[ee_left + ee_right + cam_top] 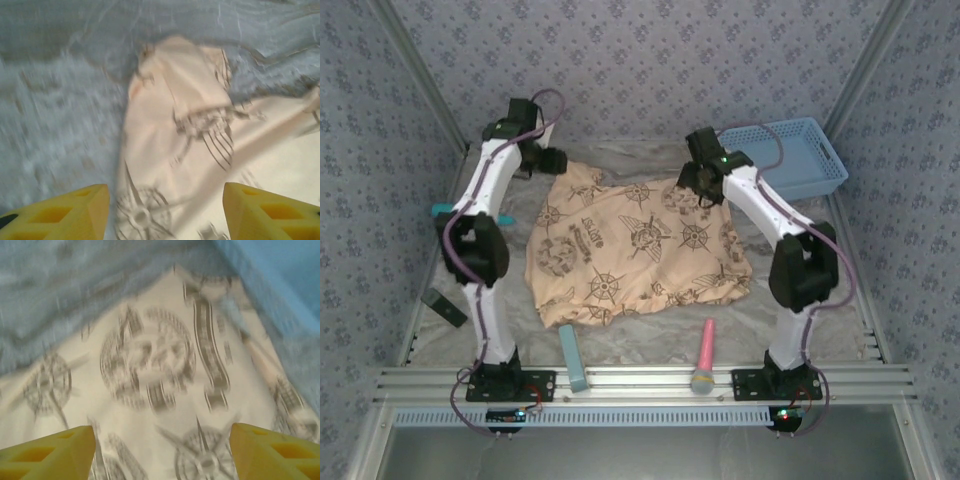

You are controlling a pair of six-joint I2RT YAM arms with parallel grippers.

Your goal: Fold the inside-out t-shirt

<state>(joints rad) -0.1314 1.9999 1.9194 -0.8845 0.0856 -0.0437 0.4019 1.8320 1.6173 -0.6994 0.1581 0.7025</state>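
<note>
The inside-out t-shirt (635, 248), peach-tan with brown compass and badge prints, lies spread out, unfolded and somewhat rumpled, in the middle of the table. My left gripper (548, 160) hovers over its far left corner, and in the left wrist view the yellow fingers (70, 210) stand wide apart above the cloth (175, 125) with nothing between them. My right gripper (698, 180) hangs over the far right corner; its yellow fingers (272, 452) are likewise spread above the printed cloth (160, 370), holding nothing.
A blue plastic basket (800, 155) stands at the back right. A teal bar (573, 358) and a pink brush-like tool (704, 355) lie near the front rail. A dark object (444, 306) rests at the left edge, with a teal item (442, 210) behind the left arm.
</note>
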